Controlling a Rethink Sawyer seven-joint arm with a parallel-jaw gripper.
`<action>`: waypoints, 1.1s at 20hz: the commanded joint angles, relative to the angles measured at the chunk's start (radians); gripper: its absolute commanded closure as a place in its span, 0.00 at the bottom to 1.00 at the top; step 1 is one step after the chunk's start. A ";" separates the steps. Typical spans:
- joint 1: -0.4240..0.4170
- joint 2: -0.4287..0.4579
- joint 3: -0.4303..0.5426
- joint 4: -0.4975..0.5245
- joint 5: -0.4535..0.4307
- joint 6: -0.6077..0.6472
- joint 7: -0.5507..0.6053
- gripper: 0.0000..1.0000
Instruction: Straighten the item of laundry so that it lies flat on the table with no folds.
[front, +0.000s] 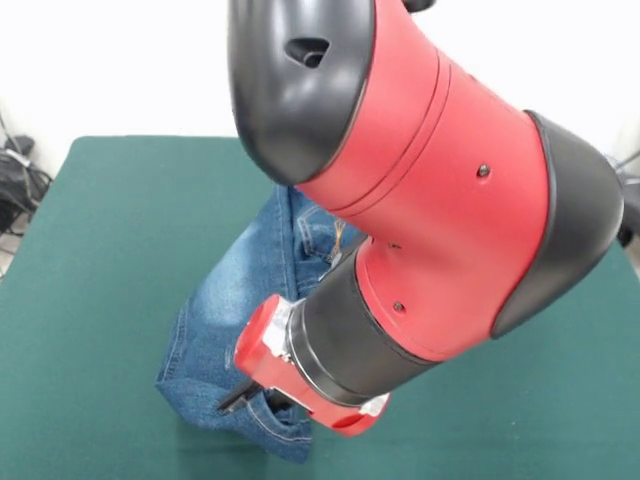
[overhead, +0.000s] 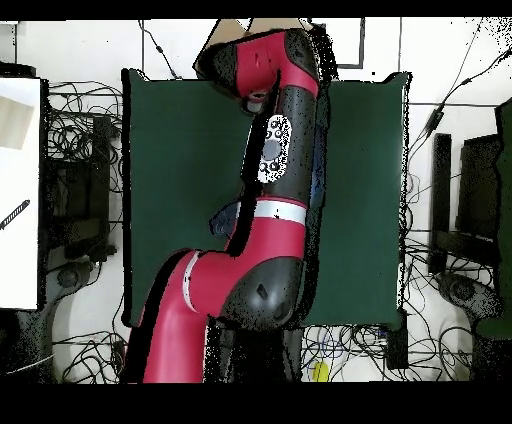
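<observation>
I see the faded blue denim jeans (front: 235, 300) lying rumpled and folded near the middle of the dark green cloth-covered counter (front: 90, 260). My red-and-black arm's end effector (front: 240, 398) touches the hem; its opening I cannot tell.
</observation>
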 joint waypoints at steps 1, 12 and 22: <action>-0.023 0.033 -0.078 -0.058 0.082 0.106 0.285 1.00; -0.021 0.012 -0.148 -0.076 0.147 0.127 0.261 1.00; -0.056 0.008 -0.328 -0.134 0.319 0.191 0.275 1.00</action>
